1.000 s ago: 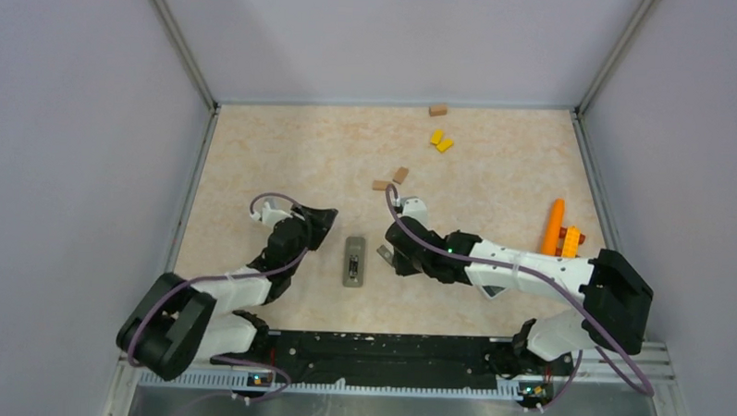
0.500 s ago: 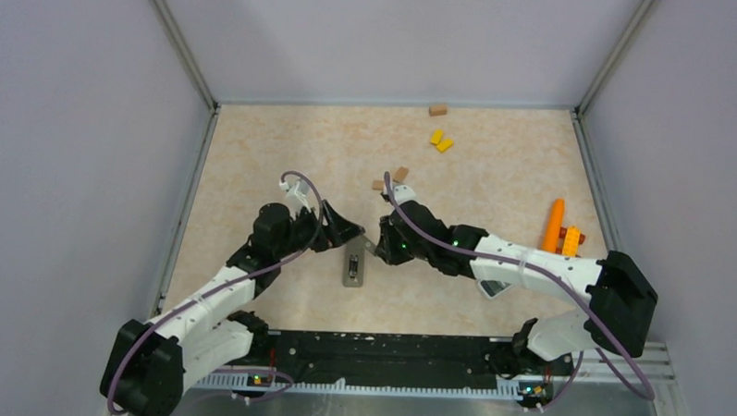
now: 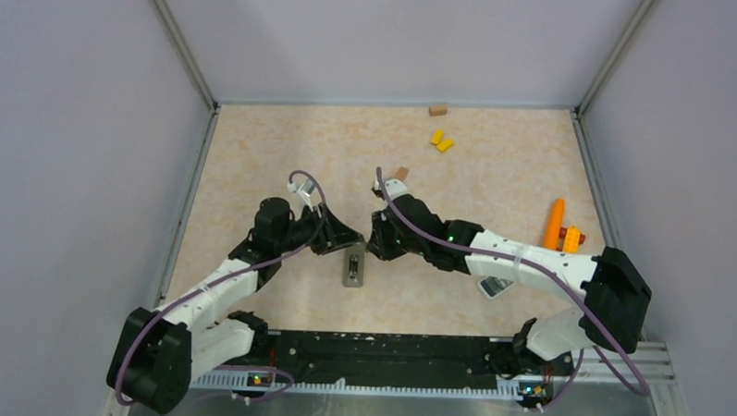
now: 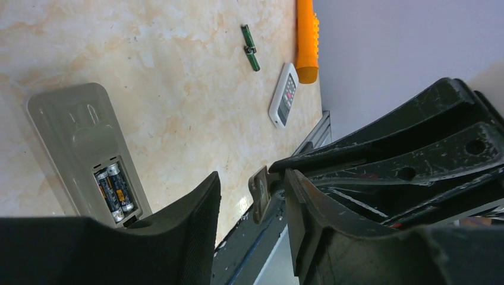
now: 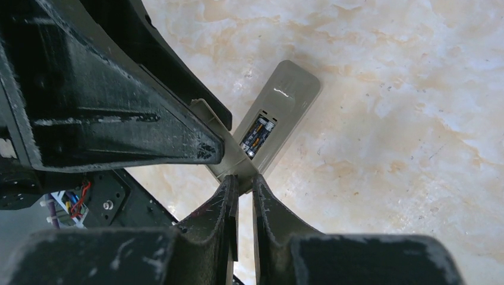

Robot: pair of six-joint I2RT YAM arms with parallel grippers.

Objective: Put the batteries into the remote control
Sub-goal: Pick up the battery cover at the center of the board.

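the left arm [image 3: 216,281] rises from its base and bends inward. the right arm [image 3: 520,264] stretches low across the beige marbled tabletop [image 3: 284,150] toward it. the left gripper [image 4: 249,178] and the right gripper [image 5: 241,183] meet nose to nose just over the far end of the long grey plastic remote control [image 3: 354,263].

the right fingers are pinched narrow on one edge of a thin grey plastic battery cover [image 5: 233,159]. the left fingers [image 4: 196,225] stand partway apart around the cover's other end, with a gap showing on one side.

the remote control lies back-up on the tabletop. its open compartment holds two dark cylindrical batteries [image 4: 113,190] side by side. a thin dark green stick with a black clip at its middle lies on the tabletop, near a long orange plastic piece [image 4: 306,35] and a small white remote [image 4: 283,95].
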